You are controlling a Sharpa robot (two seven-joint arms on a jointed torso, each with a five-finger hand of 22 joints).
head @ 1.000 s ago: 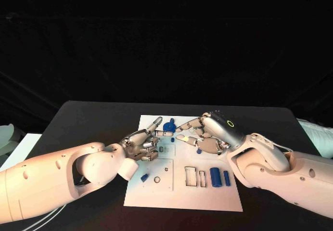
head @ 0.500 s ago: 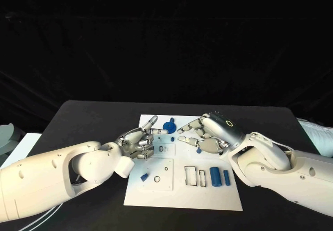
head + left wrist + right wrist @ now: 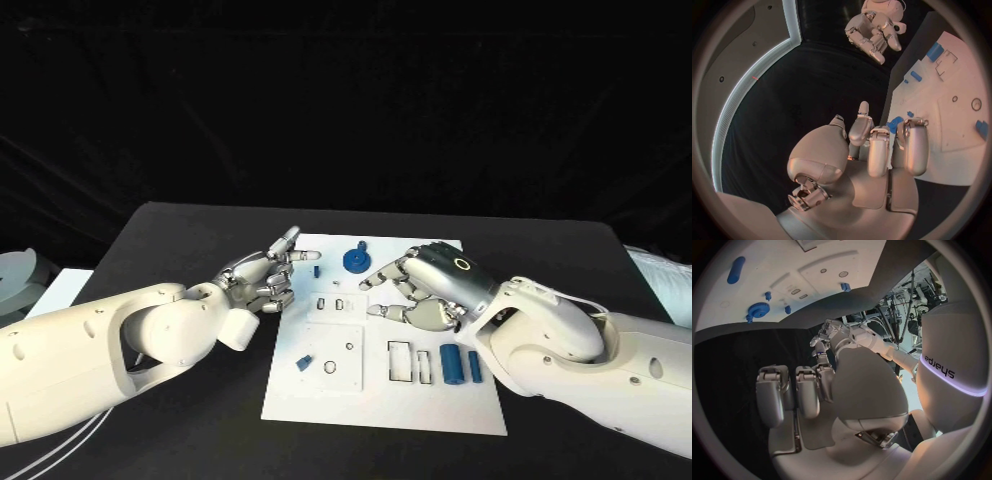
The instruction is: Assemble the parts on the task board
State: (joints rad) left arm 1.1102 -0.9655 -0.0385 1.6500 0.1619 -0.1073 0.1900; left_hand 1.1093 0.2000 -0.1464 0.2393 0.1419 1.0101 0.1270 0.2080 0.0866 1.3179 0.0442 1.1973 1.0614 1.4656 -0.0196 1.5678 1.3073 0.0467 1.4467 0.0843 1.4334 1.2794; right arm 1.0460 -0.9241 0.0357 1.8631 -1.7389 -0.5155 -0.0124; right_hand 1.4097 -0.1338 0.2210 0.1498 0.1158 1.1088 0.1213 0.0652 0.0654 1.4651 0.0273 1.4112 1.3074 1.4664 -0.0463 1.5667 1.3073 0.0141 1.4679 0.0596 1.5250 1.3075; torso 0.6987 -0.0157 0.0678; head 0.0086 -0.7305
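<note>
The white task board [image 3: 389, 410] lies in the middle of the black table. On it a blue gear [image 3: 355, 262] stands near the far edge, with a small blue peg [image 3: 317, 270] to its left. Two blue cylinders [image 3: 459, 367] lie side by side at the near right. A small blue piece [image 3: 304, 363] lies at the near left. My left hand [image 3: 264, 278] hovers at the board's left edge, one finger stretched out, the others loosely bent, holding nothing. My right hand [image 3: 418, 285] hangs over the board's middle, fingers apart, holding nothing. The left wrist view shows the left hand [image 3: 873, 150] beside the board [image 3: 961, 130].
Empty rectangular slots [image 3: 405, 363] are cut in the board left of the cylinders. A pale round object [image 3: 15, 272] and a white sheet [image 3: 61, 292] sit off the table's left side. Another pale thing [image 3: 661, 275] lies at the right edge.
My left hand has drawn back from over the board to its left edge, uncovering the small blue peg. My right hand has sunk a little toward the board's middle.
</note>
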